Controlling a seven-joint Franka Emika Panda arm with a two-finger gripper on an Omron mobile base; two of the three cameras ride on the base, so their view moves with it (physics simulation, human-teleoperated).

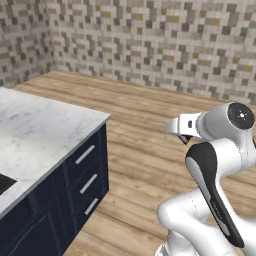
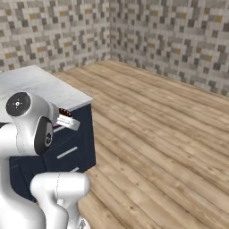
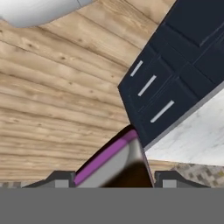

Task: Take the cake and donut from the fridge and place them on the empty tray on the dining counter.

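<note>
Left base view: end effector raised beside the forearm, clear of the floor, closed on the cake, seen as a sliver of dark brown and pink at the jaws. Kept high and close to the body, probably for safe carrying toward the table. Dark corner of the sink at the left edge, contents hidden.

Right base view: end effector level with the tabletop, near its corner but not over it; cake held sideways in the jaws, apart from the table.

Hand view: end effector clamped partway closed around the cake, pink layer outward, brown body filling the gap. Three drawers in the navy base, all closed, contents unknown.
</note>
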